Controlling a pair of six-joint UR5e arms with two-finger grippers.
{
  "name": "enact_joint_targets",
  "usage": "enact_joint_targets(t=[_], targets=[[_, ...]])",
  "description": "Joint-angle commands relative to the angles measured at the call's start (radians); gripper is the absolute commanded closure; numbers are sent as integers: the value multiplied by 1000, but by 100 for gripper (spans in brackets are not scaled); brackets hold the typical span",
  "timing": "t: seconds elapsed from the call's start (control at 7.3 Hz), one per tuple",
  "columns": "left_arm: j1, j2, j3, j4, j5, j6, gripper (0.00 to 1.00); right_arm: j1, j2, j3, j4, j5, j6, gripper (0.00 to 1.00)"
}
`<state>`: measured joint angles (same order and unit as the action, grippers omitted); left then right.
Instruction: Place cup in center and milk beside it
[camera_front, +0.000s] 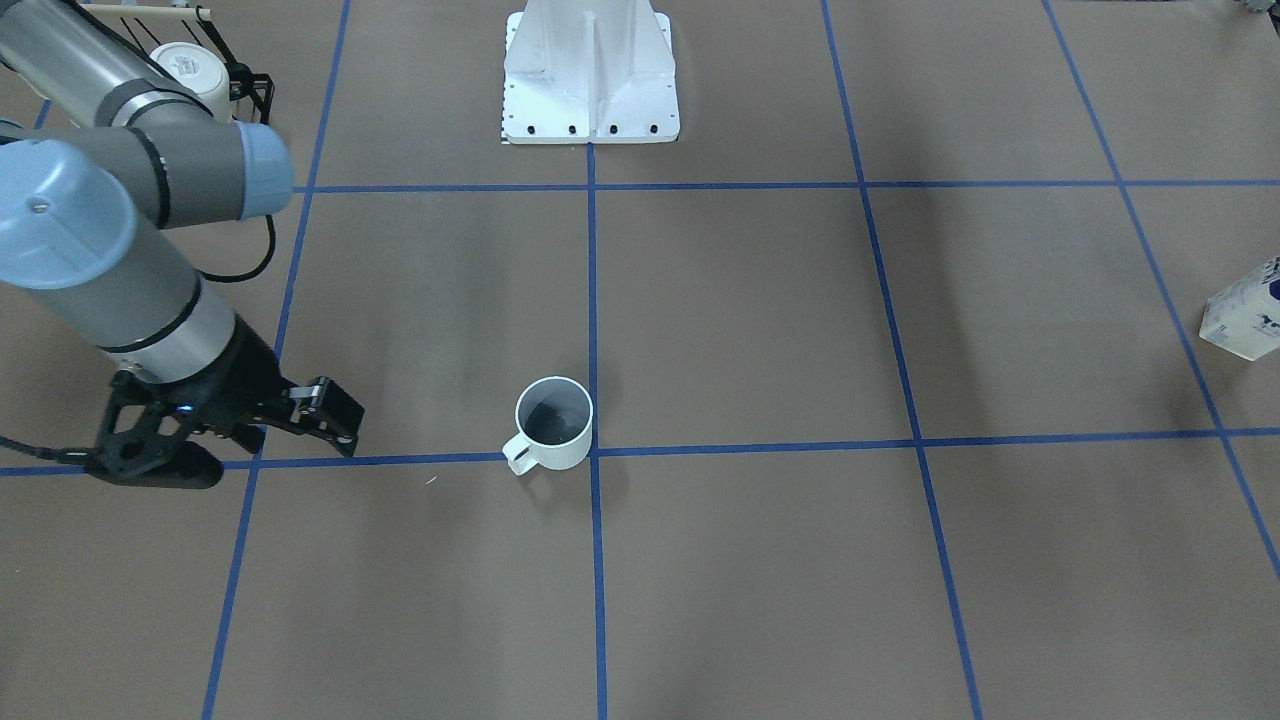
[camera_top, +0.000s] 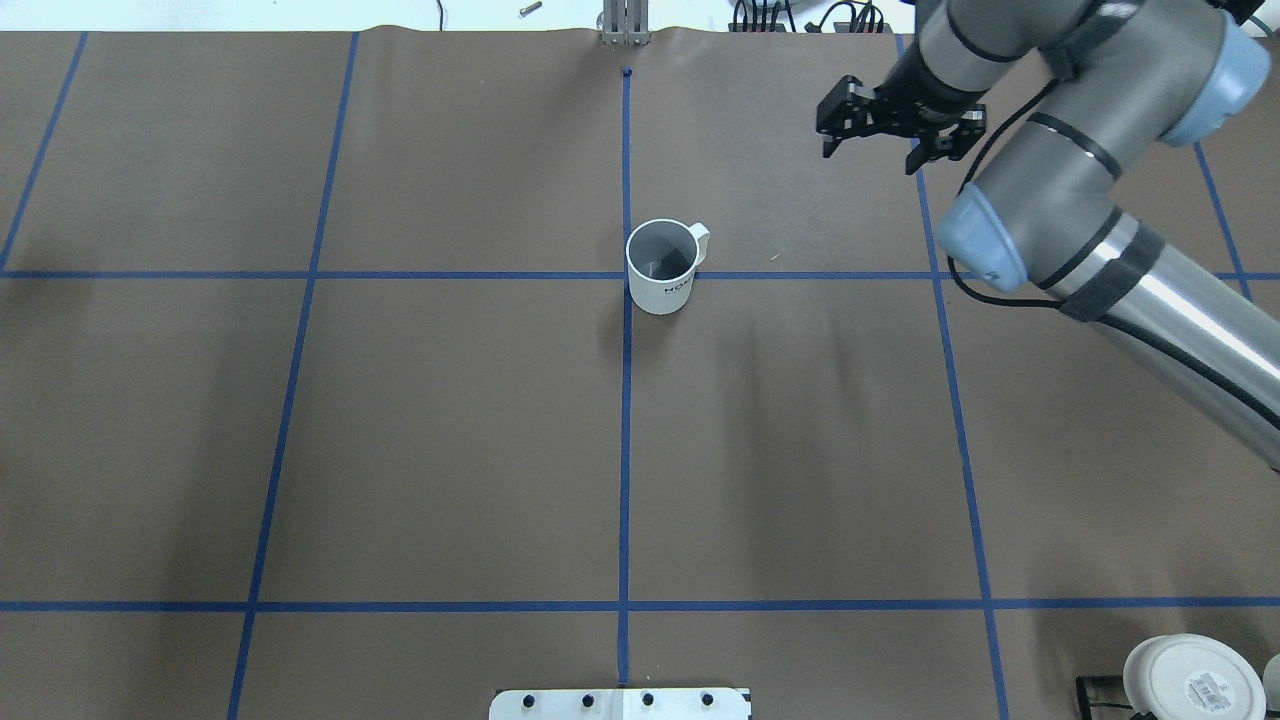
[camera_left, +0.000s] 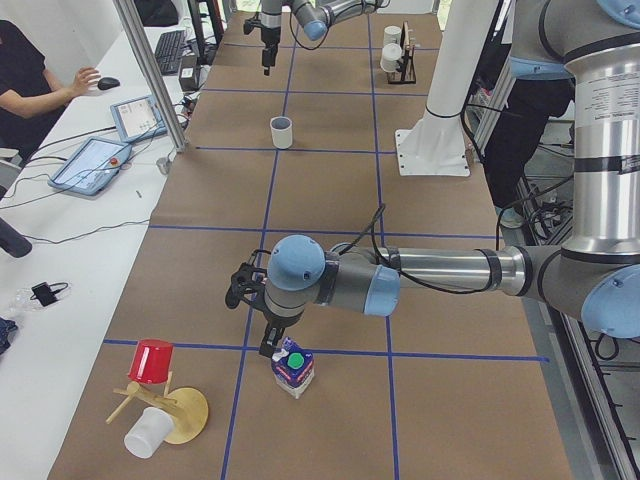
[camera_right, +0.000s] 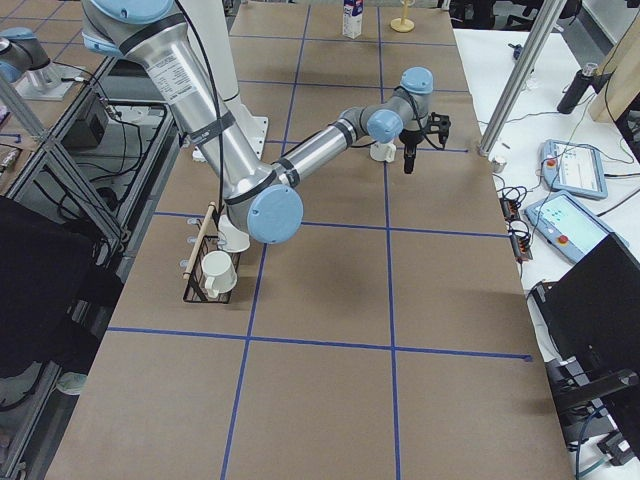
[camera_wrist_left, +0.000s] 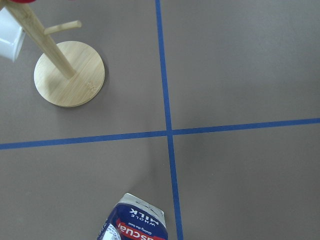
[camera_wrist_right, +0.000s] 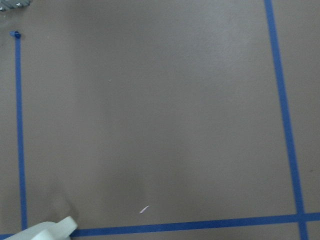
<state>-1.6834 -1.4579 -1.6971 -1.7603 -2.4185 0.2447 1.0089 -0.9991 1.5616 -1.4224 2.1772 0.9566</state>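
The cup (camera_front: 553, 425) is a white mug with a dark inside. It stands upright by the center (camera_front: 594, 452), the tape crossing, just on my right-arm side of it. It also shows in the overhead view (camera_top: 662, 265). My right gripper (camera_top: 885, 150) is open and empty, about a grid cell away from the cup, above the paper (camera_front: 235, 440). The milk (camera_left: 293, 366) stands upright far off at my left end, and the left wrist view (camera_wrist_left: 132, 222) shows its top. My left gripper (camera_left: 262, 335) hovers just above the milk; I cannot tell if it is open or shut.
A black rack with an upturned white cup (camera_front: 185, 65) stands near my right side. A wooden mug tree (camera_wrist_left: 67, 75) with a red cup (camera_left: 152, 360) stands close to the milk. The white robot base (camera_front: 590, 80) is in line with the center. An operator's desk (camera_left: 90, 160) runs along the far edge.
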Motion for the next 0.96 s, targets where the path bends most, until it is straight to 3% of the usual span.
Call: enact_joint_targets(t=[0.0, 0.82], targets=[[1, 13, 8, 2, 44, 173, 2, 91, -88, 12, -1, 54, -192, 0], [42, 21, 30, 1, 95, 272, 2, 160, -156, 15, -16, 125, -345, 0]])
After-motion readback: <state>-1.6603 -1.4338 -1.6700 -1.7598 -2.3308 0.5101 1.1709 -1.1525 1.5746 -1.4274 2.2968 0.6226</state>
